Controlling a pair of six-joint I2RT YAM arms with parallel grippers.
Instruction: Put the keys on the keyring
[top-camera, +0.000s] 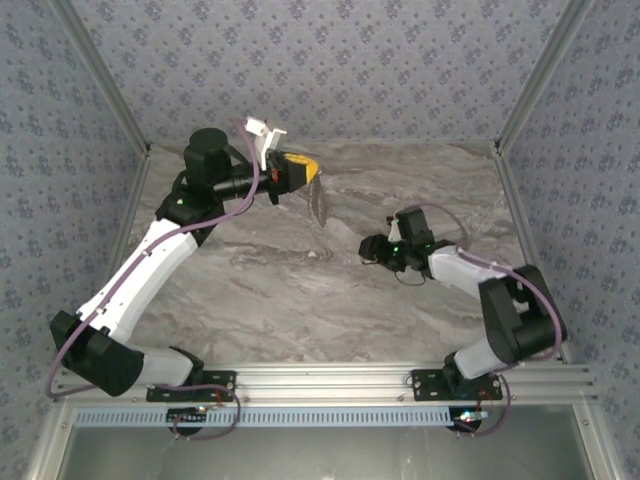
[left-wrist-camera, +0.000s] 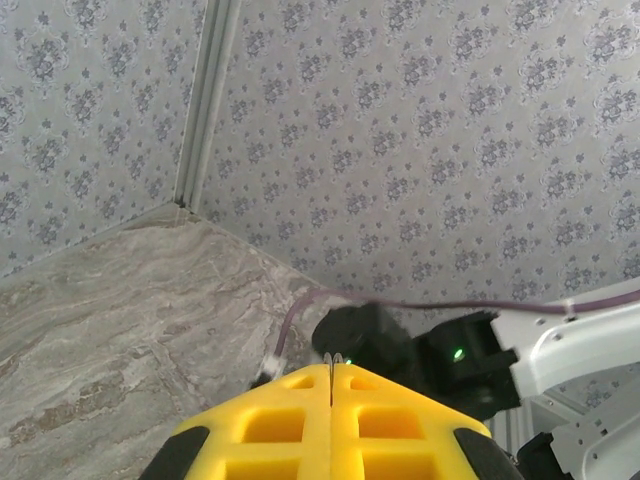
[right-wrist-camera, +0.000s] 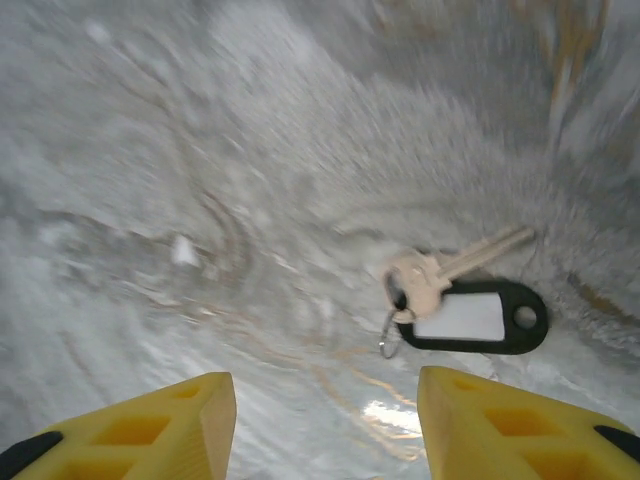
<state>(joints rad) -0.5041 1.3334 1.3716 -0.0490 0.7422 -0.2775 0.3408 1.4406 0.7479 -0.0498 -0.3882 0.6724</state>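
The key (right-wrist-camera: 440, 275) is pale metal. It lies flat on the marble table, joined to a black tag with a white label (right-wrist-camera: 480, 318) and a small wire ring (right-wrist-camera: 390, 335). My right gripper (right-wrist-camera: 325, 385) hovers low just short of it, open, with nothing between its yellow fingers; from above, my right gripper (top-camera: 368, 250) points left. My left gripper (top-camera: 314, 175) is raised at the back of the table, shut on the keyring (top-camera: 320, 205), a thin grey oval loop hanging below it. In the left wrist view the left gripper (left-wrist-camera: 331, 365) has its jaws pressed together, with two thin wire ends (left-wrist-camera: 340, 357) poking out at the tip.
The marble tabletop (top-camera: 300, 300) is boxed in by patterned walls with aluminium posts (top-camera: 110, 90) at the back corners. A metal rail (top-camera: 330, 380) runs along the near edge. The right arm's black wrist (left-wrist-camera: 400, 345) and purple cable lie beyond the left jaws.
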